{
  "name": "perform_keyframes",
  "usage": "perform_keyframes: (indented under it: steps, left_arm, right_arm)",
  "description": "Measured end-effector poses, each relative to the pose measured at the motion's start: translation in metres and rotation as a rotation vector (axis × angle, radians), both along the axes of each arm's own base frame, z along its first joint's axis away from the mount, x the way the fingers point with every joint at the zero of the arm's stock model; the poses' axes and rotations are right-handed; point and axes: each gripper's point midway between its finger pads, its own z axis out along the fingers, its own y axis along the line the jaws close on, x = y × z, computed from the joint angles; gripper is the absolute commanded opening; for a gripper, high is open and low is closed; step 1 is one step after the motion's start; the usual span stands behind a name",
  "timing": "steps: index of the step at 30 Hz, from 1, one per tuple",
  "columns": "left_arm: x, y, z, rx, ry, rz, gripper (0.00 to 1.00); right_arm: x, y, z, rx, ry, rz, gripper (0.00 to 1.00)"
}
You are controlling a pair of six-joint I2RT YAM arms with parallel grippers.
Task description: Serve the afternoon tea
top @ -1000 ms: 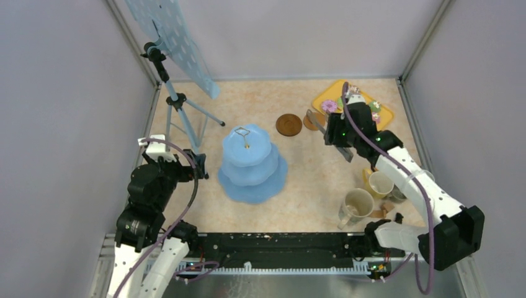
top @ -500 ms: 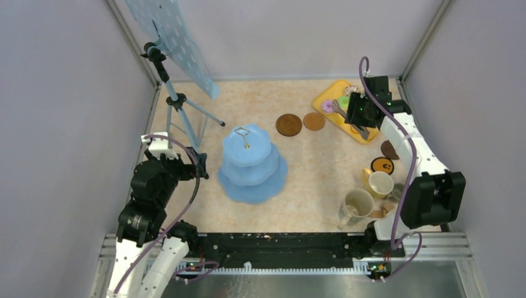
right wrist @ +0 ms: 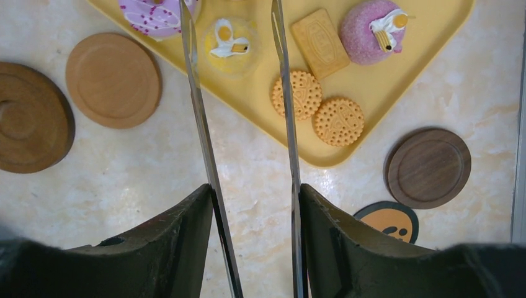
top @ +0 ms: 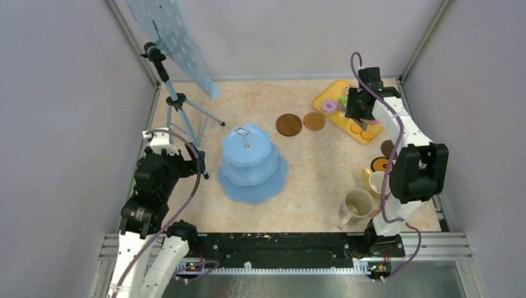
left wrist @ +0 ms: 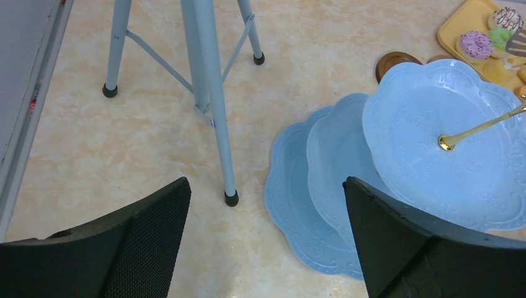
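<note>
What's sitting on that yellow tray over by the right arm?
Two round orange biscuits, a rectangular biscuit, a pink cake, a yellow cake and a pink sprinkled donut. From above, the right arm and its metal tongs cover part of the tray.

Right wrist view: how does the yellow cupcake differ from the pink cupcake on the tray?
Colour: the yellow cupcake is pale, while the pink cupcake is deeper in tone and looks grainy, as if sugared. Place: the yellow cupcake lies between the two arms of the tongs; the pink cupcake lies to the right of them, beyond a rectangular biscuit. Both sit on the yellow tray, and each carries a small white and orange topping.
</note>
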Motion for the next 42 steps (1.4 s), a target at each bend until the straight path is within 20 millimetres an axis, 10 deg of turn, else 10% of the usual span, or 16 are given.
perform_keyframes:
  steps: [42]
  left_arm:
    - [0.008, 0.005, -0.011, 0.01, 0.051, 0.026, 0.99]
  right_arm:
    - [0.056, -0.002, -0.049, 0.029, 0.056, 0.02, 0.51]
